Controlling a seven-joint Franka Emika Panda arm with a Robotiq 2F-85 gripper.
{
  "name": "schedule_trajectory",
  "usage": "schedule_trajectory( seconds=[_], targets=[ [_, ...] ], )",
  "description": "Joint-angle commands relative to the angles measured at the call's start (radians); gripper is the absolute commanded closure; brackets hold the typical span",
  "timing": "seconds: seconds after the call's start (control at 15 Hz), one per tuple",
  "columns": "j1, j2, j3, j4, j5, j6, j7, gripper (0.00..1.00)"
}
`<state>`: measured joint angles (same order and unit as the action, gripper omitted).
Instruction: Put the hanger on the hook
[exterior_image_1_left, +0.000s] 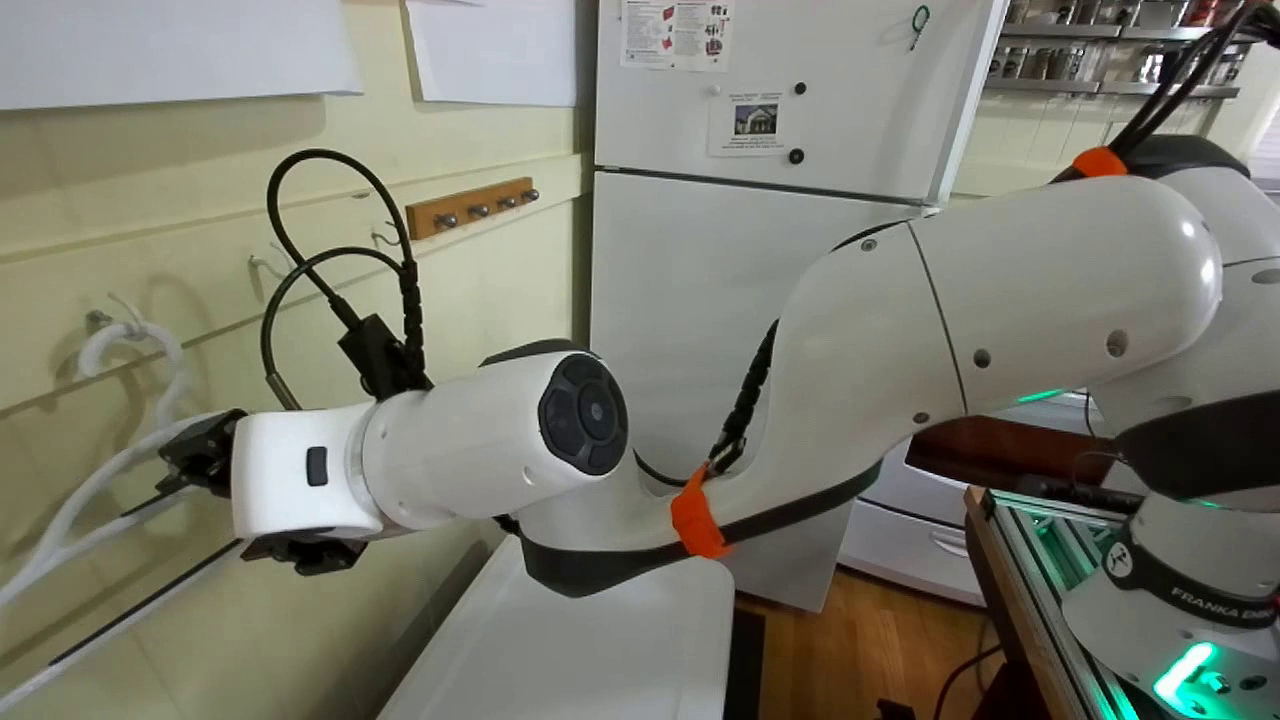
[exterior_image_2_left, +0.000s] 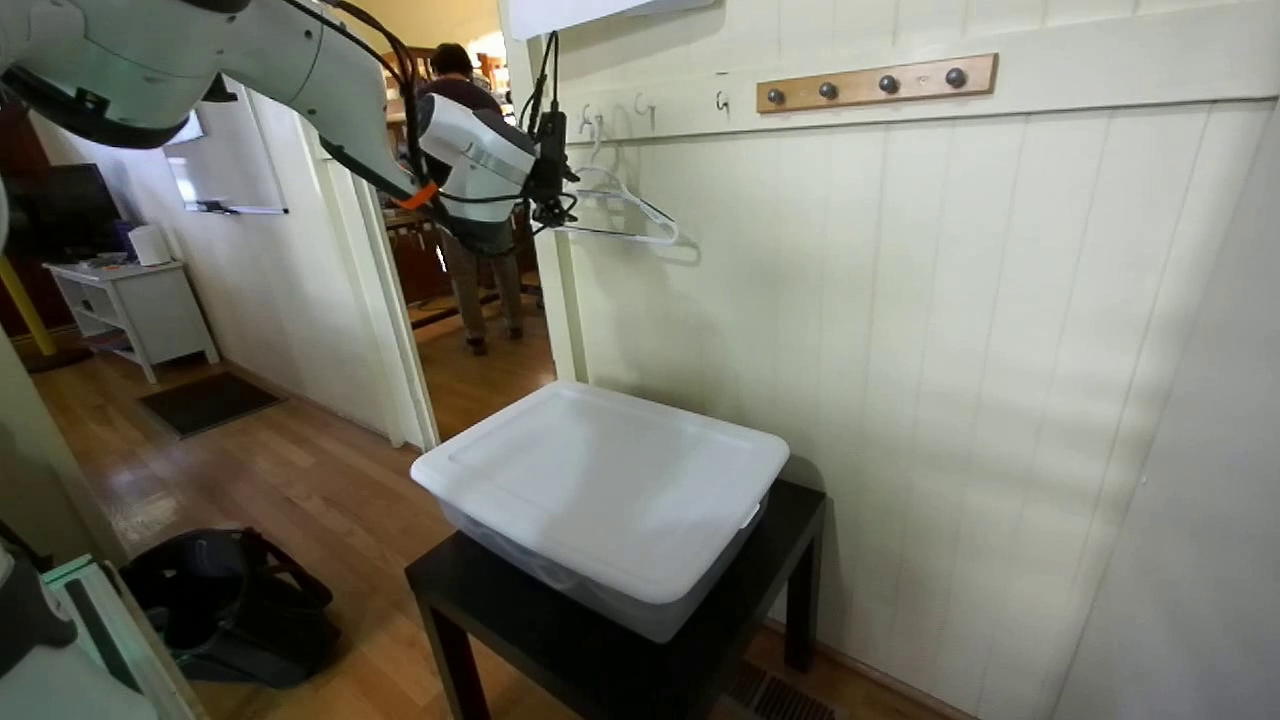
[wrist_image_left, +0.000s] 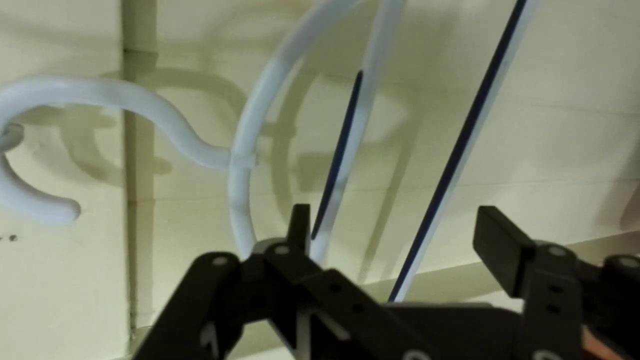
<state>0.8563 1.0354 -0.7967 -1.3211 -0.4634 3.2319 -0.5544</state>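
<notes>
The thin white hanger (exterior_image_1_left: 62, 525) is at the wall, its curved top around the white hook (exterior_image_1_left: 124, 308). In the wrist view the hanger (wrist_image_left: 243, 150) has its crook around the hook's tip (wrist_image_left: 12, 137) at the left edge. The hanger (exterior_image_2_left: 664, 237) also shows beside the gripper (exterior_image_2_left: 553, 185) in an exterior view, with the hook (exterior_image_2_left: 587, 118) above. My gripper (wrist_image_left: 397, 215) is open. One finger stands among the hanger's upper tubes, and the long lower bar runs between the fingers. I cannot tell whether a finger touches the hanger.
Two similar hooks (exterior_image_1_left: 264, 265) and a brown wooden strip with knobs (exterior_image_1_left: 470, 208) are farther along the rail. A white-lidded box (exterior_image_2_left: 610, 490) stands on a black table (exterior_image_2_left: 690, 670) below. A fridge (exterior_image_1_left: 740, 300) stands beside the wall. A person (exterior_image_2_left: 465, 200) is beyond the doorway.
</notes>
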Motion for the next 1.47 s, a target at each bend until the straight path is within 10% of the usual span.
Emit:
schedule_trajectory(
  seconds=[0.0, 0.2, 0.6, 1.0, 1.4],
  targets=[
    [-0.023, -0.097, 0.110, -0.075, -0.047, -0.059, -0.053, 0.00],
    [-0.069, -0.167, 0.220, -0.114, -0.113, -0.108, -0.044, 0.00],
    [-0.035, -0.280, 0.230, -0.274, -0.046, -0.235, -0.070, 0.00],
    [-0.179, -0.488, 0.439, -0.451, -0.216, -0.490, 0.080, 0.00],
    [-0.376, -0.667, 0.638, -0.656, -0.230, -0.509, 0.321, 0.00]
  ],
)
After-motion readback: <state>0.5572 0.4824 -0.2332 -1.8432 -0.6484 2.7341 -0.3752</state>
